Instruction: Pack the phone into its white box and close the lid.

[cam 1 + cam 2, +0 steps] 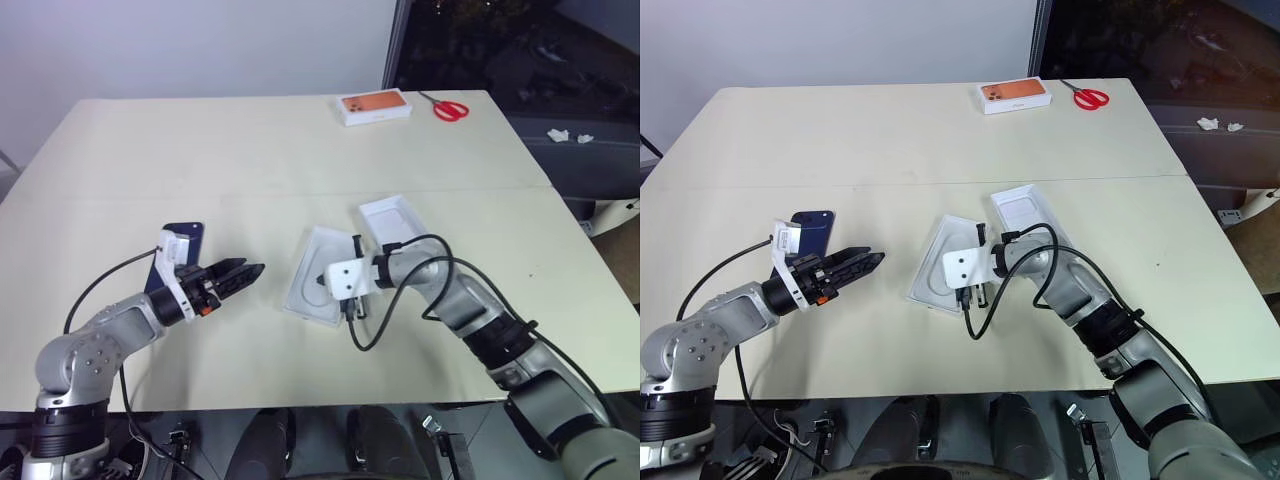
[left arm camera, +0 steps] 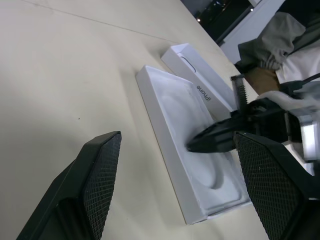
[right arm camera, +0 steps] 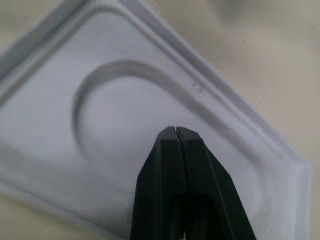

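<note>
Two robot hands over a cream table [image 1: 300, 150] with an opened phone package.

The left hand [image 1: 240, 272], fingers apart and holding nothing, points level toward the table's middle; the phone [image 1: 812, 232] lies flat just behind it, nearer the left edge. The right hand [image 3: 176, 131], fingers pressed together, tips down into a white insert [image 2: 190, 155] with an oval recess near the table's centre. A second shallow white box part [image 1: 392, 222] lies beside the insert. An orange-topped box [image 1: 374, 106] and red scissors [image 1: 449, 108] sit near the far edge.
</note>
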Controlling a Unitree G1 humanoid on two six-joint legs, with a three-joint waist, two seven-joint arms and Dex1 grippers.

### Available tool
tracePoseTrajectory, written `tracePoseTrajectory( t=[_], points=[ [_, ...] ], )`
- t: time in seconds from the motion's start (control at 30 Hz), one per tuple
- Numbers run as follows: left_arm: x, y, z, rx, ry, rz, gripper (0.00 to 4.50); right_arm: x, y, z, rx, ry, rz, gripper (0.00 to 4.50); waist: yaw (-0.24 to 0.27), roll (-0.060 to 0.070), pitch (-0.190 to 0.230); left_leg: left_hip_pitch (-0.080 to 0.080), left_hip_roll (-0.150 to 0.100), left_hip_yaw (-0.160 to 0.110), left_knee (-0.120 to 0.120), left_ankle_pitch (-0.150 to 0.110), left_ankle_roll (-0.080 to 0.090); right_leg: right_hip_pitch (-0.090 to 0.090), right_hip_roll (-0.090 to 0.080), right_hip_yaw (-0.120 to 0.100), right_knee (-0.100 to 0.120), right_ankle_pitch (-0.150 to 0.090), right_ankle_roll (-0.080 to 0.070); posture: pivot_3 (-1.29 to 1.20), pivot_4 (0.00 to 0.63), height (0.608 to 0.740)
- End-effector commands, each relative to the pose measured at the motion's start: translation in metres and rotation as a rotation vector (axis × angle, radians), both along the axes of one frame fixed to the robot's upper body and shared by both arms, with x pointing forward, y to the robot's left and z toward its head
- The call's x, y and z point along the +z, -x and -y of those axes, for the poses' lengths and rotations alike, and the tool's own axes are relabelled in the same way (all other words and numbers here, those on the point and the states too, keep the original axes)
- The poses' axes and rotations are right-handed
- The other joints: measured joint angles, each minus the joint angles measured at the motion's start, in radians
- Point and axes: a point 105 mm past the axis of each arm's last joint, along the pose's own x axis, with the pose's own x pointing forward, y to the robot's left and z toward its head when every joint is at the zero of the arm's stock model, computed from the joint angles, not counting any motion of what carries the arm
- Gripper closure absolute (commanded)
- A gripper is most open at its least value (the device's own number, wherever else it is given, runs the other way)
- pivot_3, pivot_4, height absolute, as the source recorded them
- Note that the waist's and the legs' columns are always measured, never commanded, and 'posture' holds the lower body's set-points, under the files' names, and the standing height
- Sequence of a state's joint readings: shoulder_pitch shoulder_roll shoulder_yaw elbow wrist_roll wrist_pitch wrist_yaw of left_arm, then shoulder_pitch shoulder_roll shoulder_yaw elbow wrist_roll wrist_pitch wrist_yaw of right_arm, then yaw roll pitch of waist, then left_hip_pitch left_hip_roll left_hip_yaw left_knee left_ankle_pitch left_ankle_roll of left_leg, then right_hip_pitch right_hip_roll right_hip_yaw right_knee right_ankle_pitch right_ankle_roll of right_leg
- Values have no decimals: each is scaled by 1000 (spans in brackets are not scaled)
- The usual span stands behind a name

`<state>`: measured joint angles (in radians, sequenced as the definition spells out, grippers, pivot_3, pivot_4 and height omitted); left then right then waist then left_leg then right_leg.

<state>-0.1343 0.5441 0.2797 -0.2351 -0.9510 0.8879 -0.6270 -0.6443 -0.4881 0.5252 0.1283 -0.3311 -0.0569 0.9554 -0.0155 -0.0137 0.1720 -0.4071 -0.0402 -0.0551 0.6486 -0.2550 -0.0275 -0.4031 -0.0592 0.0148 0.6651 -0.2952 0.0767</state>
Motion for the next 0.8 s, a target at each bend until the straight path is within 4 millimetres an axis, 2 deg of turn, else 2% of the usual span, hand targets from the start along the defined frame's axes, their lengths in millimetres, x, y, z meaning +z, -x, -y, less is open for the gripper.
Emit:
tracePoseTrajectory(
  t=[0.03, 0.23, 0.33, 0.43, 0.53, 0.8],
  points=[
    [7, -2, -1, 6, -1, 34, 701, -14, 2, -1, -5, 25, -19, 4467, 0, 0, 0, 0, 0, 0, 0, 0, 0, 0, 0, 0, 0, 0, 0, 0, 150, 740],
    [7, -2, -1, 11, 0, 35, 701, -5, 4, 1, 8, 0, -43, 4467, 1, 0, 0, 0, 0, 0, 0, 0, 0, 1, 0, 0, 0, 0, 0, 0, 150, 740],
    [7, -3, -2, 11, 0, 35, 701, 8, 5, -5, 6, -69, -88, 4467, 1, 0, 0, 0, 0, 0, 0, 0, 0, 1, 0, 0, 0, 0, 0, 0, 150, 740],
    [8, -3, 0, 10, 3, 37, 701, 24, -6, -8, -18, -105, -33, 4467, 1, 0, 0, 0, 0, 0, 0, 0, 1, 1, 0, 0, 0, 0, 0, 0, 150, 740],
    [8, -3, -1, 11, 2, 38, 701, 32, -17, -8, -52, -122, 23, 4467, -1, 0, 0, 0, 0, 0, 0, 0, 1, 0, 0, 0, 0, 0, 0, 0, 150, 740],
    [9, -3, -2, 12, 1, 40, 701, 34, -46, 4, -130, -80, 161, 4467, 0, 0, 0, 0, 0, 0, 0, 0, 0, 0, 0, 0, 0, 0, 0, 0, 150, 740]
  ],
)
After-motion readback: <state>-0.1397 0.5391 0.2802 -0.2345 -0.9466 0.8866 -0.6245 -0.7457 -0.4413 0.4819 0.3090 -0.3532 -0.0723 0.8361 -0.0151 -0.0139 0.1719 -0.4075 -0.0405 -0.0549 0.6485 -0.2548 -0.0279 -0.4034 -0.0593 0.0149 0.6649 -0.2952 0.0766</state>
